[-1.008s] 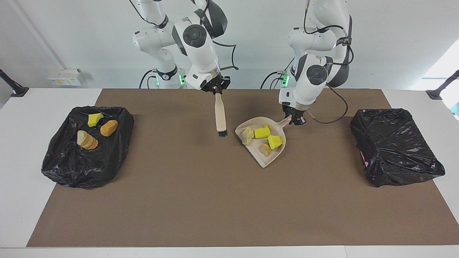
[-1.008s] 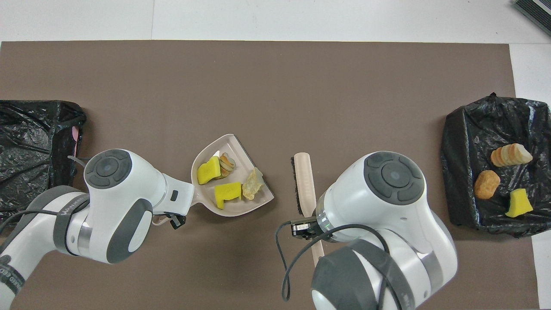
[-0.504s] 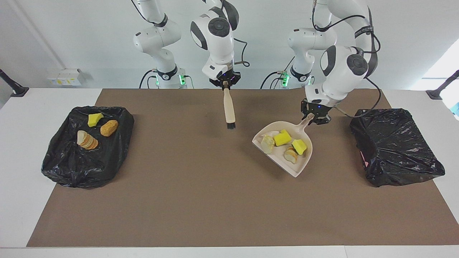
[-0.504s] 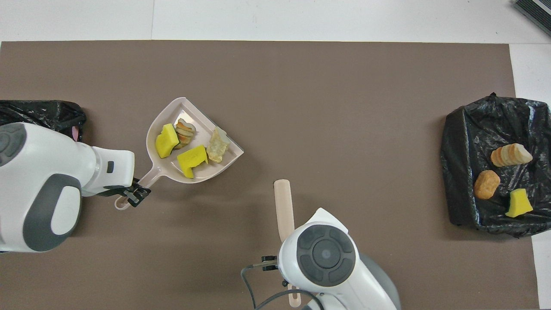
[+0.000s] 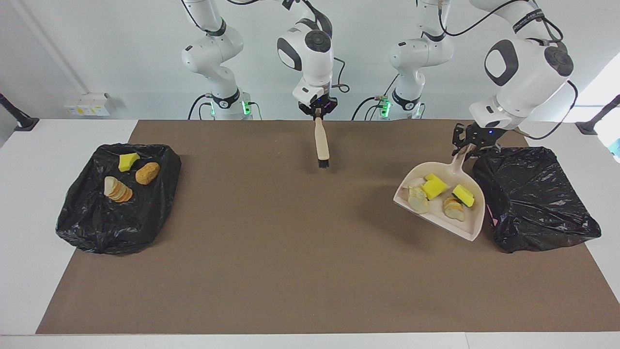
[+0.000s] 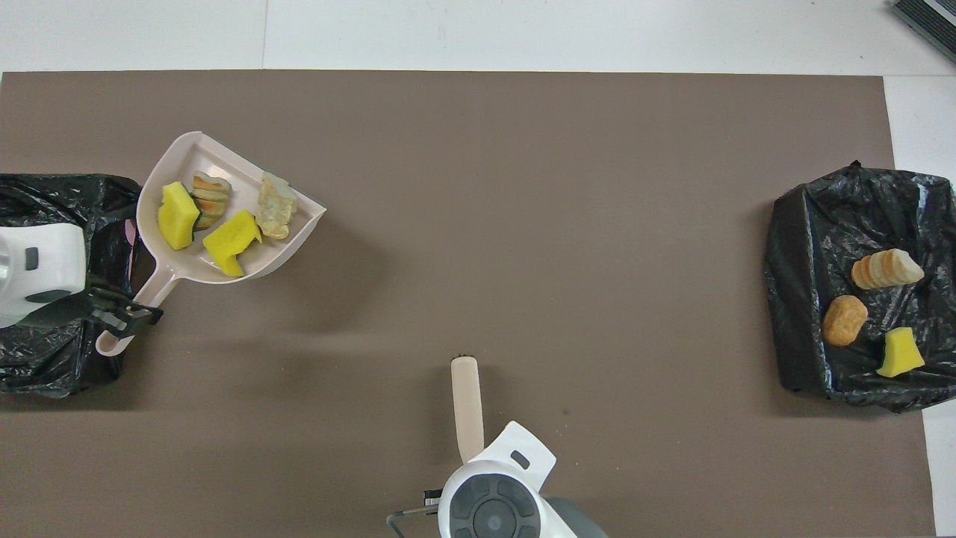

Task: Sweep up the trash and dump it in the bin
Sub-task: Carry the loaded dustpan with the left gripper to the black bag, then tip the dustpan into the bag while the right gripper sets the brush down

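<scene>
My left gripper (image 5: pixel 466 144) is shut on the handle of the beige dustpan (image 5: pixel 473 226) and holds it in the air over the mat, right beside the black-lined bin (image 5: pixel 533 198) at the left arm's end. In the pan lie several scraps of trash: two yellow sponge chunks (image 5: pixel 434 186) (image 5: pixel 464 195), a bread-like lump (image 5: pixel 454 207) and a pale flake (image 5: pixel 417 199). The overhead view shows the pan (image 6: pixel 196 152), the left gripper (image 6: pixel 123 320) and that bin (image 6: pixel 45 359). My right gripper (image 5: pixel 318 111) is shut on the brush (image 5: pixel 321 143), which hangs bristles down over the mat's edge nearest the robots.
A second black-lined bin (image 5: pixel 82 213) at the right arm's end holds a yellow chunk (image 5: pixel 128 161), a brown lump (image 5: pixel 147 173) and a sliced bread piece (image 5: pixel 117 190). A brown mat (image 5: pixel 271 261) covers the table between the bins.
The left arm has lifted the loaded dustpan and carried it from the middle of the mat to the bin at its own end. The right arm has drawn the brush back toward the robots.
</scene>
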### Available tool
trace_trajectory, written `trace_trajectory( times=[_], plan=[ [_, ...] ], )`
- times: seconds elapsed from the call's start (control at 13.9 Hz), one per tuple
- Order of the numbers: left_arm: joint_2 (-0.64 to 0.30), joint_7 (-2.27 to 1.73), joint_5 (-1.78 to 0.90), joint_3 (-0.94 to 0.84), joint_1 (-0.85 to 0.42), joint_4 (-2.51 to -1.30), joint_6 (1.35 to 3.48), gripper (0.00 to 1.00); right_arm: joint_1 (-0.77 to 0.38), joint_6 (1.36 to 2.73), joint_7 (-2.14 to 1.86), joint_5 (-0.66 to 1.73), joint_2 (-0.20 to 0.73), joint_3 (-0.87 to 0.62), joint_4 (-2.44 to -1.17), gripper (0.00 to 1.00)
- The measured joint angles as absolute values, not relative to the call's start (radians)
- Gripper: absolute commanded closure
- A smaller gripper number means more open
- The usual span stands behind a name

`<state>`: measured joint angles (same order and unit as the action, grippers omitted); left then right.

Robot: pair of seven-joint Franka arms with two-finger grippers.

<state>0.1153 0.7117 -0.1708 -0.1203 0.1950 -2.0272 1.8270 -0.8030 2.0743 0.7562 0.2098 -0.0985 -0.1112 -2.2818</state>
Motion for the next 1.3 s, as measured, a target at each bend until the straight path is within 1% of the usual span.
trace_trajectory(
  times=[0.14, 0.29, 0.36, 0.43, 0.65, 0.79, 0.86, 1.08, 1.3],
  plan=[
    [0.104, 0.786, -0.168, -0.119, 0.279, -1.995, 1.791, 1.00, -0.841, 2.140, 0.800, 0.210, -0.077, -0.111, -2.307, 1.00],
    [0.080, 0.850, -0.130, -0.117, 0.353, -1.950, 1.755, 1.00, -0.878, 2.223, 0.842, 0.210, -0.036, -0.112, -2.333, 1.00],
    [0.061, 0.876, -0.107, -0.116, 0.386, -1.922, 1.741, 1.00, -0.889, 2.242, 0.854, 0.210, -0.016, -0.112, -2.335, 0.67],
    [0.035, 0.922, -0.094, -0.117, 0.426, -1.885, 1.725, 1.00, -0.892, 2.248, 0.857, 0.209, -0.004, -0.111, -2.334, 0.01],
    [-0.087, 1.078, -0.024, -0.114, 0.553, -1.705, 1.634, 1.00, -0.888, 2.233, 0.859, 0.188, -0.003, -0.105, -2.317, 0.00],
    [-0.184, 1.183, 0.041, -0.113, 0.612, -1.560, 1.574, 1.00, -0.870, 2.162, 0.860, 0.175, -0.008, -0.100, -2.264, 0.00],
    [-0.222, 1.226, 0.071, -0.113, 0.631, -1.512, 1.568, 1.00, -0.851, 2.118, 0.860, 0.170, -0.011, -0.098, -2.228, 0.00],
    [-0.286, 1.326, 0.184, -0.114, 0.653, -1.431, 1.571, 1.00, -0.777, 1.986, 0.831, 0.147, -0.021, -0.095, -2.122, 0.00],
    [-0.306, 1.439, 0.297, -0.126, 0.652, -1.382, 1.585, 1.00, -0.681, 1.858, 0.697, 0.125, -0.024, -0.093, -2.015, 0.00]
  ],
)
